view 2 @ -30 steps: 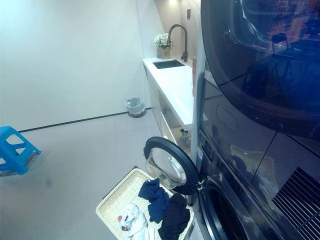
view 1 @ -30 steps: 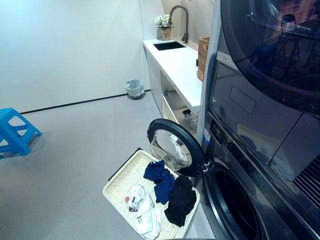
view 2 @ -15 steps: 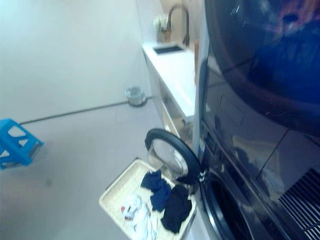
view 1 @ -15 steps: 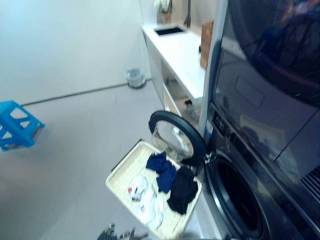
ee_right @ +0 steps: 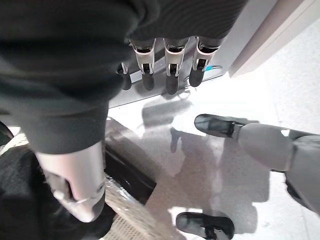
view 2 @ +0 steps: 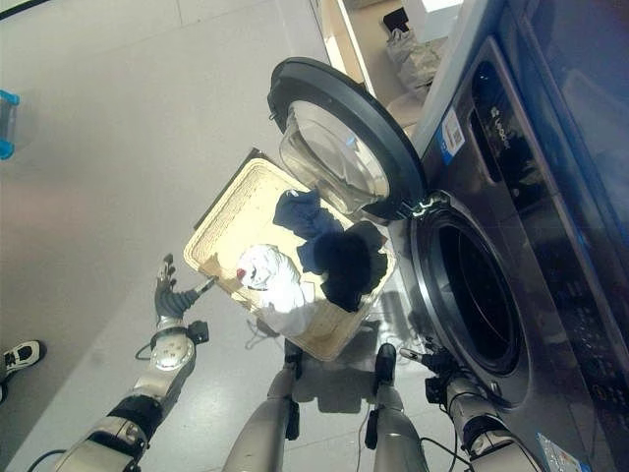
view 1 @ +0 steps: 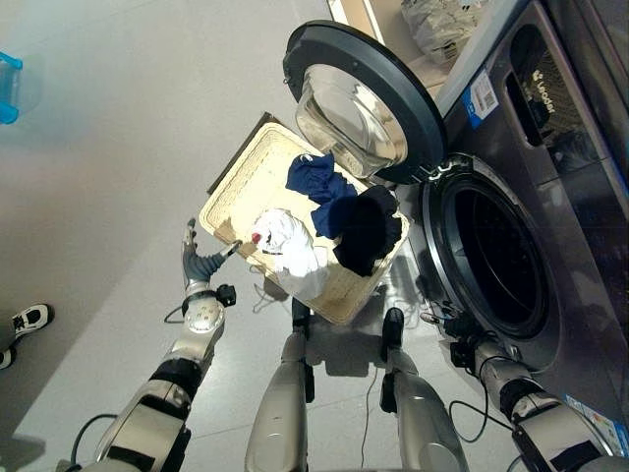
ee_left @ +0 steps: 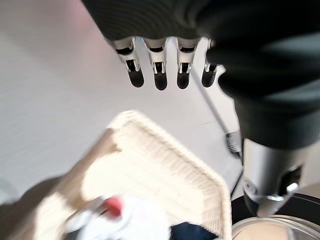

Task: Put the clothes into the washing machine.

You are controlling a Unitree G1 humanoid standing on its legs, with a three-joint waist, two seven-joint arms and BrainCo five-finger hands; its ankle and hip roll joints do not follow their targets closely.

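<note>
view has tipped down; both hands now show, left hand [view 1: 200,264] at the basket's [view 1: 232,187] eight o'clock, right hand [view 2: 435,362] low by the washing machine [view 1: 511,226], fingers straight, empty; clothes [view 1: 339,218] untouched.

A home laundry room, by the look of it: a dark grey front-loading washing machine [view 1: 531,206] stands with its round glass door [view 1: 362,103] swung open. A cream woven laundry basket [view 1: 239,177] of clothes sits on a low dark stand on the pale grey tiled floor [view 1: 108,157], just beyond the left hand's fingers [view 1: 191,236].
</note>
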